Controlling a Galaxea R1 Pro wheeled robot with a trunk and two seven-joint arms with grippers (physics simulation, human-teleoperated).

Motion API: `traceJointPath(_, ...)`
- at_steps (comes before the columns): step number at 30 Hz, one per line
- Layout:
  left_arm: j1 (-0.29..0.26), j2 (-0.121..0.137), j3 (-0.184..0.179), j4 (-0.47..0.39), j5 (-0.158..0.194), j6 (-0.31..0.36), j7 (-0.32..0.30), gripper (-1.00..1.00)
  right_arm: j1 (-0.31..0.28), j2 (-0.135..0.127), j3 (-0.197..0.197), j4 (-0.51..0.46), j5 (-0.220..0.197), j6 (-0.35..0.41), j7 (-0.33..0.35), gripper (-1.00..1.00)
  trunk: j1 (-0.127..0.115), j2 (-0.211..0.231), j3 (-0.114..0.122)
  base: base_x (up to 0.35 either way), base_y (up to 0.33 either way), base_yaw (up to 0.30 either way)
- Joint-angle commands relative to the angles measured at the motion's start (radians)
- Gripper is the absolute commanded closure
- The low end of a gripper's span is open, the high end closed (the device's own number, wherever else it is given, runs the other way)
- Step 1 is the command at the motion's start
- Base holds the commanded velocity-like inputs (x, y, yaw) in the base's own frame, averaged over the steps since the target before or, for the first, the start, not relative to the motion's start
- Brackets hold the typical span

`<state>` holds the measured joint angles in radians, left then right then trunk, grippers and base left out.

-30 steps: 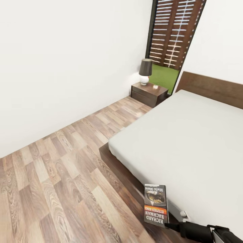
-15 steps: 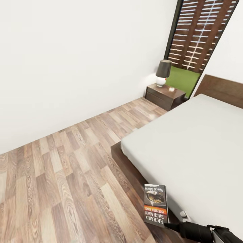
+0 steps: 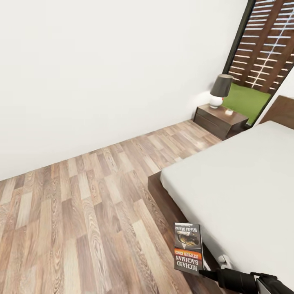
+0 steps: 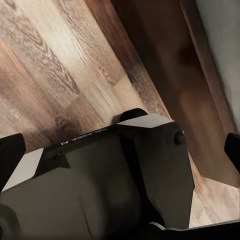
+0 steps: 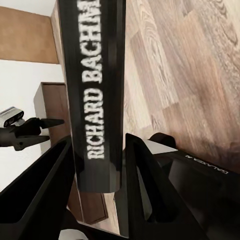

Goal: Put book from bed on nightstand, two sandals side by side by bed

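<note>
One book (image 3: 188, 248) is held flat at the head view's 5 o'clock, pinched at its lower edge between the right gripper's (image 5: 97, 167) two black fingers, above the wood floor (image 3: 81, 212) beside the bed (image 3: 241, 192). At 2 o'clock, well apart, a nightstand (image 3: 220, 120) carries a lamp (image 3: 220, 90). The left gripper (image 4: 120, 145) is wide open.

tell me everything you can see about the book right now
The book is a thin paperback with a dark cover picture, an orange band and white lettering reading RICHARD BACHMAN, also printed down its dark spine. It is off the bed, held flat above the wood floor beside the bed frame, its lower edge clamped between the right claw's two black fingers.
</note>
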<state>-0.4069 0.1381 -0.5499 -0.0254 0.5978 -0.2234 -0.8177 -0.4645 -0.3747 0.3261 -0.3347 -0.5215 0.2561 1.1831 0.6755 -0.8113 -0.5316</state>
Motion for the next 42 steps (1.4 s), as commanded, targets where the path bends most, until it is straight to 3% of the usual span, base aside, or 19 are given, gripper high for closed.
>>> traceJointPath(1,-0.001,0.000,-0.008,0.001,0.005,-0.007,-0.001,-1.00,0.000,-0.001,0.005,-0.001,-0.012,0.011,0.001,1.00,0.000,-0.001,-0.001,0.000,0.000,0.287)
traceJointPath(34,-0.001,-0.001,-0.008,0.001,0.005,-0.007,-0.001,-1.00,0.000,0.005,0.006,-0.001,-0.007,0.011,-0.007,1.00,0.000,-0.001,-0.001,0.000,0.000,0.287)
traceJointPath(37,-0.001,-0.001,-0.008,0.001,0.005,-0.007,-0.001,-1.00,0.000,0.074,0.006,0.020,0.008,0.011,-0.018,1.00,0.000,-0.001,-0.001,0.000,0.000,0.287)
traceJointPath(39,-0.001,-0.001,-0.008,0.001,0.005,-0.007,-0.001,-1.00,0.000,0.127,0.007,0.099,0.045,0.010,-0.062,1.00,0.000,-0.001,-0.001,0.000,0.000,0.289)
traceJointPath(42,-0.001,0.000,-0.008,0.001,0.006,-0.006,0.001,-1.00,0.000,0.153,0.007,0.172,0.071,-0.015,-0.165,1.00,0.000,-0.001,-0.001,0.000,0.000,0.291)
